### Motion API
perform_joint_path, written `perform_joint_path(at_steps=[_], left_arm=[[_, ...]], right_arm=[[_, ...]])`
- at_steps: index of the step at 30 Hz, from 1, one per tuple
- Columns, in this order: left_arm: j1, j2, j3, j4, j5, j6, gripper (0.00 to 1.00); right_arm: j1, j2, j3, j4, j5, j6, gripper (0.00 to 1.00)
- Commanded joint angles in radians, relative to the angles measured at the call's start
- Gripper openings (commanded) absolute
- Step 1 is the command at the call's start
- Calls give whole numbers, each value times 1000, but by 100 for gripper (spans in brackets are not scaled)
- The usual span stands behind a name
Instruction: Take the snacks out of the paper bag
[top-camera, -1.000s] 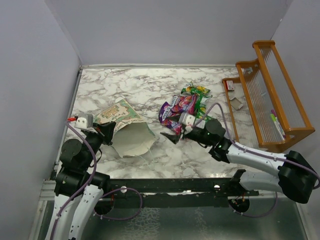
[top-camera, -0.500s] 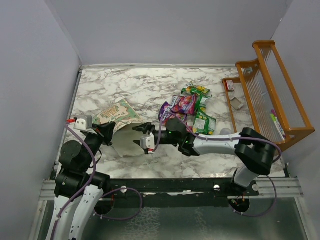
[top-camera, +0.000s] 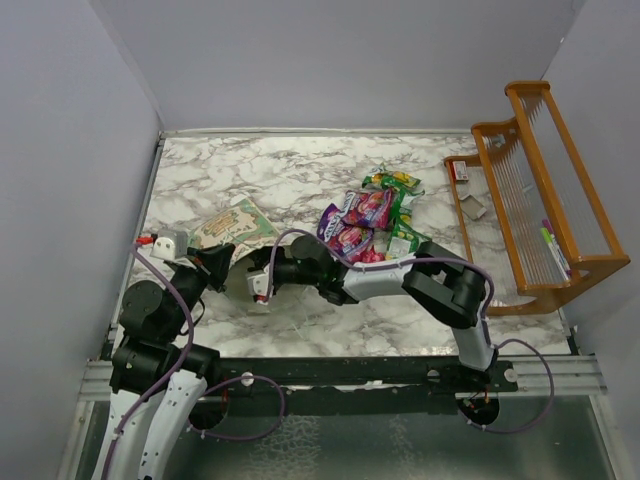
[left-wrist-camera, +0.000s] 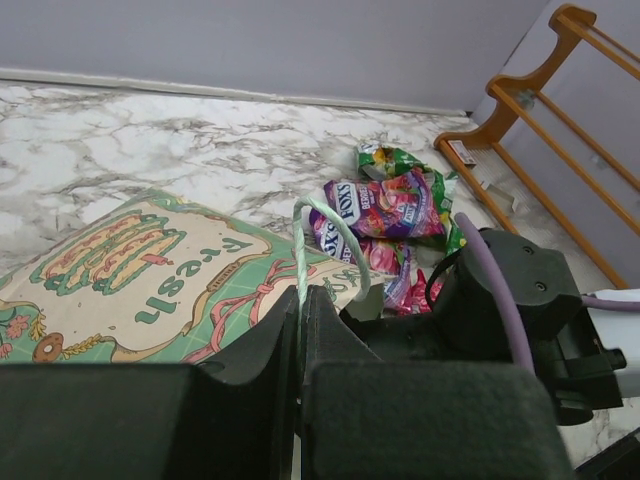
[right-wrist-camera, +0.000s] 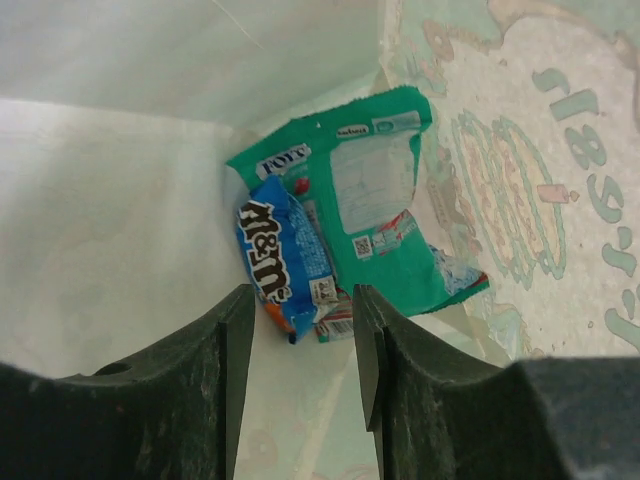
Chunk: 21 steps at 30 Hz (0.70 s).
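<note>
The pale-green paper bag (top-camera: 236, 226) lies on its side at the left, its mouth facing right. My left gripper (top-camera: 214, 262) is shut on the bag's thin green string handle (left-wrist-camera: 300, 245), next to the printed side (left-wrist-camera: 140, 270). My right gripper (top-camera: 256, 285) is open and reaches into the bag's mouth. In the right wrist view its jaws (right-wrist-camera: 300, 312) stand apart just in front of a blue packet (right-wrist-camera: 275, 255) and a green packet (right-wrist-camera: 372, 205) lying deep in the cream-white inside. Several purple, pink and green snacks (top-camera: 370, 218) are piled on the table; they also show in the left wrist view (left-wrist-camera: 385, 205).
An orange wooden rack (top-camera: 535, 195) stands at the right edge, with small items beside it. The marble table (top-camera: 280, 170) is walled at the back and sides. My right arm (top-camera: 400, 275) stretches across the table's middle, just in front of the snack pile.
My right gripper has swung left from the snack pile across the table and into the bag's mouth. My left gripper has kept its hold on the handle.
</note>
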Motion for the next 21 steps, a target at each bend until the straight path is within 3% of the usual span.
perform_joint_path(at_steps=[1, 21], left_arm=[[7, -2, -5, 37, 29, 12, 0], [13, 1, -9, 54, 66, 10, 0]], right_arm=[[7, 61, 62, -3, 95, -42, 43], [-22, 271, 231, -56, 223, -94, 48]])
